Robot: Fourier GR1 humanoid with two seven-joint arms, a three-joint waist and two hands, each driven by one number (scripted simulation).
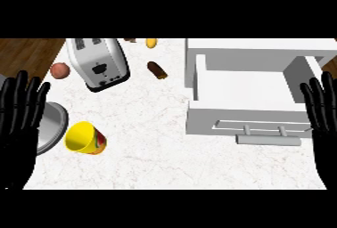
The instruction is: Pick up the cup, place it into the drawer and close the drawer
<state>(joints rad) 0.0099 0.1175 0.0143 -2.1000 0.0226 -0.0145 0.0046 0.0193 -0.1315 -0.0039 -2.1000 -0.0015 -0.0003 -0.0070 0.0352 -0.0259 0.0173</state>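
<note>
- The yellow cup (85, 138) sits on the white table (171, 164) at the lower left of the frame, mouth tipped toward the upper left, with a red and green mark on its side.
- No hand is on it: the left hand (16, 133) is at the left edge, fingers straight and pointing up, holding nothing.
- Over at the right edge, the right hand (324, 133) matches it, fingers straight, spread a little, nothing in its grasp.
- The white drawer (204, 120) is pulled out at the upper right, well apart from the cup, its grey handle (269, 139) facing the lower edge.
- A round grey plate (54, 122) lies just beside the cup, half hidden by the left hand; I cannot tell if they touch.
- Upper left: a silver toaster (99, 62) with a reddish round fruit (60, 70) next to it.
- Between toaster and drawer there is 1 small brown item (157, 70), and 1 orange-yellow piece (151, 42) above it at the top edge.
</note>
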